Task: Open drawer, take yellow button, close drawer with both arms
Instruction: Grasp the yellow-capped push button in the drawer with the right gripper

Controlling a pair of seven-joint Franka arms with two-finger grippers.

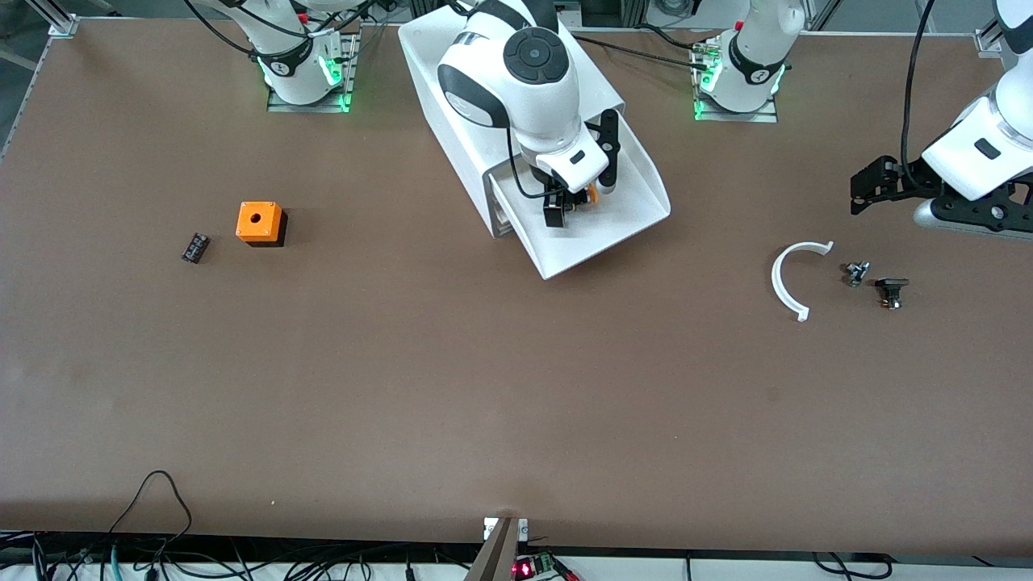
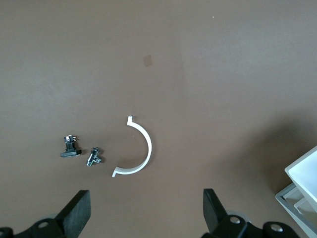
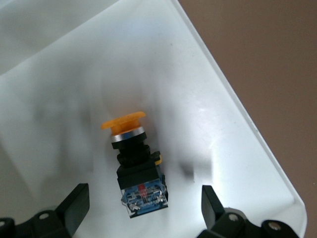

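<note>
Button [image 3: 132, 158] lies on its side in the pulled-out drawer [image 1: 637, 181], orange cap toward a side wall; small, rigid, light, best pinched across its black body. Right gripper [image 3: 143, 206] hangs over it, fingers wide. Left gripper [image 2: 146, 210] waits wide apart over the white arc [image 2: 141, 148]

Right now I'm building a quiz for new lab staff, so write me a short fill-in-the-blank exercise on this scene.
1. The button lies inside the pulled-out ____.
2. The right gripper hovers over the button with its fingers ____.
3. The button's mushroom cap is coloured ____.
4. The left gripper waits, open, over the table's end where a curved ____ clip lies.

Missing words: drawer; open; orange; white
</note>
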